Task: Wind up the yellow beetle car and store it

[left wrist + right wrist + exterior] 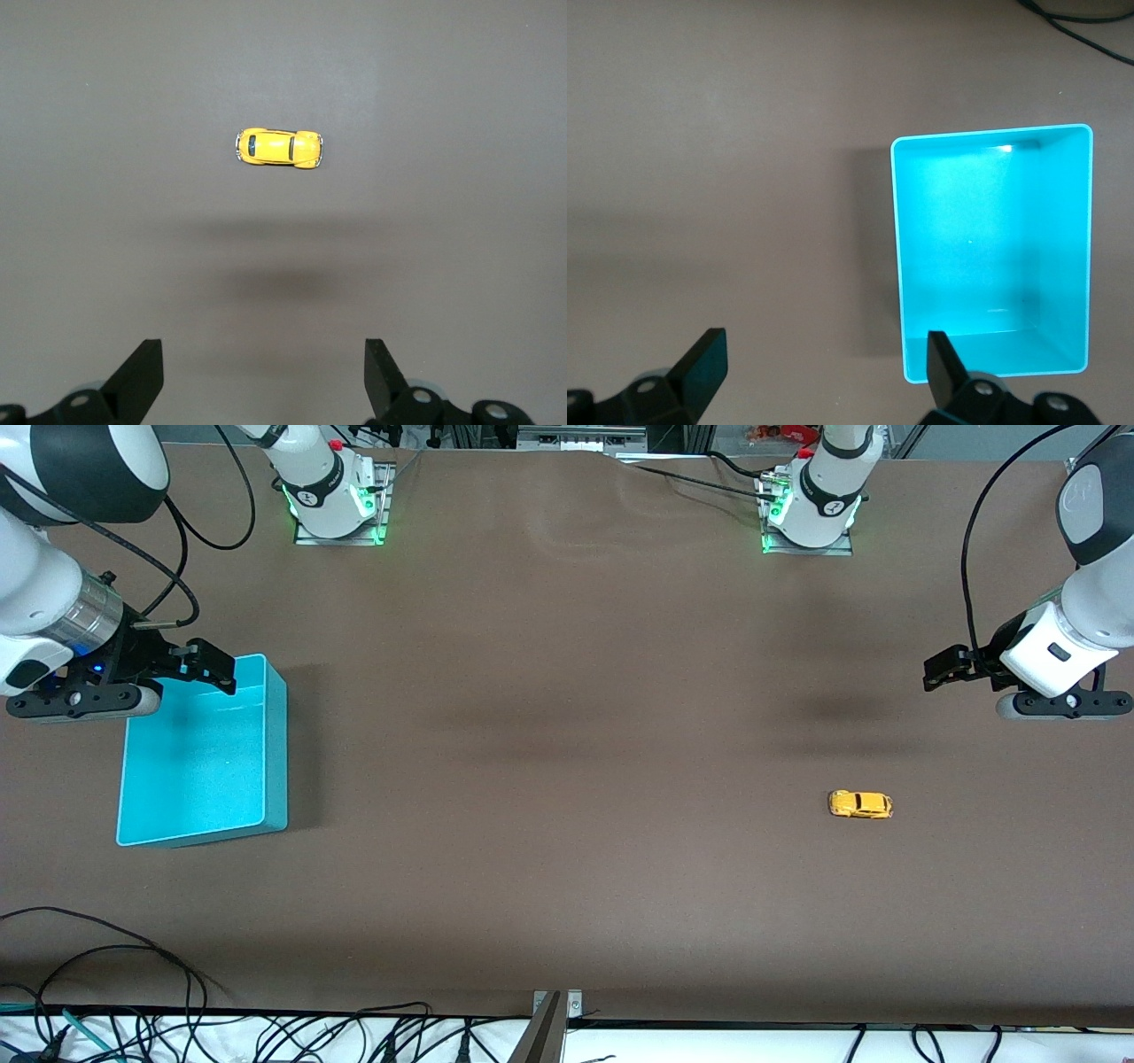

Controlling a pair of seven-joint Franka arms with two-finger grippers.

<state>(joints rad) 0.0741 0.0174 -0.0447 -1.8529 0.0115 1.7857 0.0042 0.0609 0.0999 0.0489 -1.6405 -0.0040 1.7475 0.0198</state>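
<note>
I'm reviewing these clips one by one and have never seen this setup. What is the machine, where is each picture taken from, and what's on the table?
Two robot arms stand at a brown table. The wide picture looks down from across the table; the other two come from cameras on each arm's wrist. The left gripper hangs with open jaws over bare table near the yellow beetle car, which sits on its wheels toward that arm's end. The right gripper, jaws open too, hangs over the edge of an empty turquoise bin at the right arm's end. Nothing is held.
</note>
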